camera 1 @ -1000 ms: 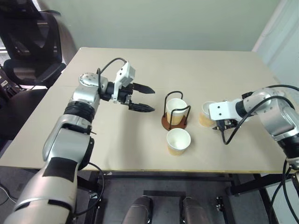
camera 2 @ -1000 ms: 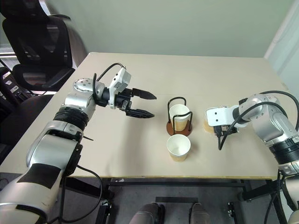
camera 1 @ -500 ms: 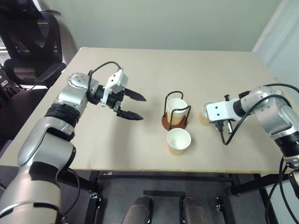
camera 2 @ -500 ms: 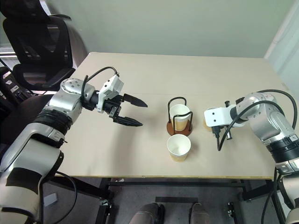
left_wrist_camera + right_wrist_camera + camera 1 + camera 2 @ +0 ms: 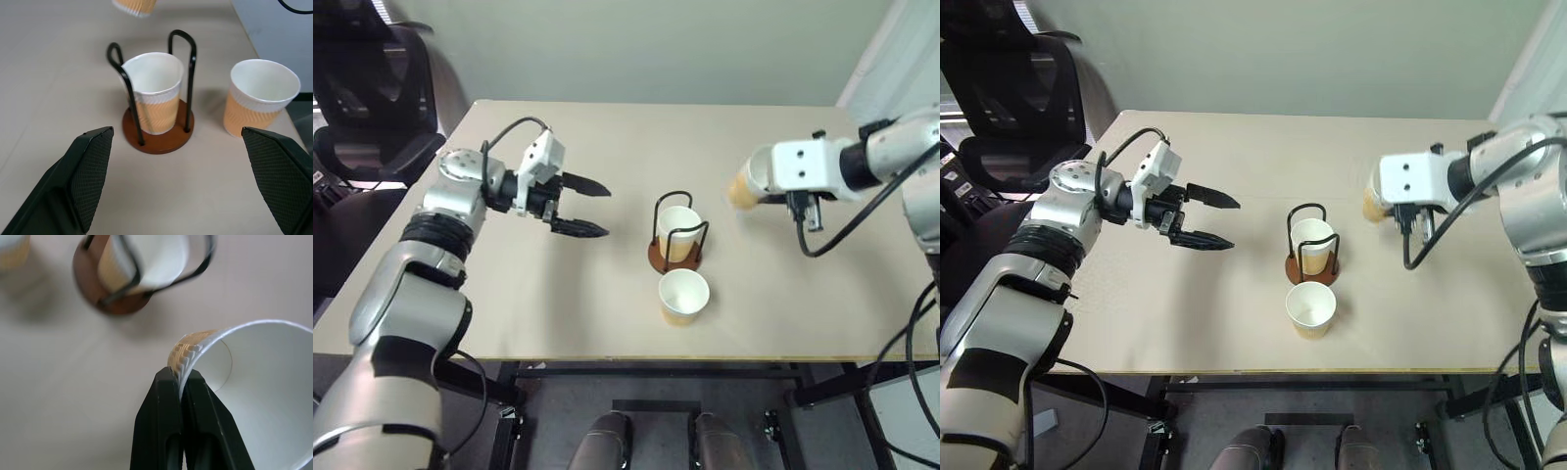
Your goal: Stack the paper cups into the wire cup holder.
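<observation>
Right gripper (image 5: 180,382) pinched the wall of a paper cup (image 5: 254,396), lifted clear of the table for carrying | left gripper (image 5: 592,208) spread wide, empty, aside | wire cup holder (image 5: 677,257) held one cup (image 5: 679,231) | third cup (image 5: 684,297) just beside it.

Ahead of you a beige counter (image 5: 607,294) with a pale edge strip, behind it a plain grey-green wall (image 5: 646,49), to your left a black office chair (image 5: 372,108), at right a white panel (image 5: 886,59), below a dark grey floor (image 5: 558,411), soft even light.
</observation>
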Robot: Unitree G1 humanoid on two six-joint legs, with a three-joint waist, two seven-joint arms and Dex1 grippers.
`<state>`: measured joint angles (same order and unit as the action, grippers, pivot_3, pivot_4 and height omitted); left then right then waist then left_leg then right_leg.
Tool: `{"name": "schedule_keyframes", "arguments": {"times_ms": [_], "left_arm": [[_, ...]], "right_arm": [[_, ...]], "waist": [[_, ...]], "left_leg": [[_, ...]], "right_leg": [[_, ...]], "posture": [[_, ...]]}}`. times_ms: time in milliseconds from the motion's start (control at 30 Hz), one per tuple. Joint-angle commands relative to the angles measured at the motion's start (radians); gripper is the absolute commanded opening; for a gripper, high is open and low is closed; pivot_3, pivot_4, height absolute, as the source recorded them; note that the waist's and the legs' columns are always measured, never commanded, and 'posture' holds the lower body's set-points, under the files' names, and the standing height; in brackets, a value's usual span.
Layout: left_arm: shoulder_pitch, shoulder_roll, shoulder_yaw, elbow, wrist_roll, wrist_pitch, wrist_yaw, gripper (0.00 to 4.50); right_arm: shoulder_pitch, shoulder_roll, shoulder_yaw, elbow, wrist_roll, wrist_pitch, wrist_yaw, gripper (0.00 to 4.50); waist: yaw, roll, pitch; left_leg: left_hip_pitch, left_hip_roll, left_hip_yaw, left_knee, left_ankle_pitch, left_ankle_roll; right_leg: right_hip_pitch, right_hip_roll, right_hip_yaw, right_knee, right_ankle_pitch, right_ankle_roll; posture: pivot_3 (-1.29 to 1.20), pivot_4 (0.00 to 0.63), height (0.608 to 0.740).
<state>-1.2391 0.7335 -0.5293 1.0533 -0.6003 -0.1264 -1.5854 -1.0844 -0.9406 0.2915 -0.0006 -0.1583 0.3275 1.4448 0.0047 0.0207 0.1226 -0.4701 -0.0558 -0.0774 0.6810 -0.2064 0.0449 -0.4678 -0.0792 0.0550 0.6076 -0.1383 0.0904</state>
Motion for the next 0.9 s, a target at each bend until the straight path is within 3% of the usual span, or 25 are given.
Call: {"name": "schedule_keyframes", "arguments": {"times_ms": [33, 433, 900], "left_arm": [[-0.037, 0.009, 0.062, 0.035, 0.012, -0.03, -0.029, 4.5], [-0.064, 0.001, 0.157, 0.084, 0.083, -0.047, -0.029, 4.5], [-0.051, -0.004, 0.188, 0.07, 0.109, -0.051, -0.029, 4.5]], "right_arm": [[-0.094, 0.029, -0.011, -0.003, 0.01, 0.014, 0.002, 0.04], [-0.084, 0.098, 0.033, -0.106, 0.086, 0.102, 0.071, 0.04], [-0.099, 0.141, 0.106, -0.037, 0.052, 0.007, 0.084, 0.04]], "waist": [[-0.001, 0.0, 0.0], [0.002, 0.0, 0.0], [-0.002, 0.0, 0.0]], "left_leg": [[0.0, 0.0, 0.0, 0.0, 0.0, 0.0], [-0.002, 0.0, -0.001, -0.001, 0.004, -0.011], [-0.002, 0.001, -0.002, -0.001, 0.003, -0.012]], "right_leg": [[-0.001, 0.0, 0.0, 0.0, 0.0, 0.0], [-0.002, 0.001, -0.001, 0.0, -0.003, -0.003], [-0.003, 0.003, -0.001, 0.002, -0.004, -0.003]], "posture": [[0.0, 0.15, 0.74], [0.0, 0.15, 0.74], [0.0, 0.15, 0.74]]}}
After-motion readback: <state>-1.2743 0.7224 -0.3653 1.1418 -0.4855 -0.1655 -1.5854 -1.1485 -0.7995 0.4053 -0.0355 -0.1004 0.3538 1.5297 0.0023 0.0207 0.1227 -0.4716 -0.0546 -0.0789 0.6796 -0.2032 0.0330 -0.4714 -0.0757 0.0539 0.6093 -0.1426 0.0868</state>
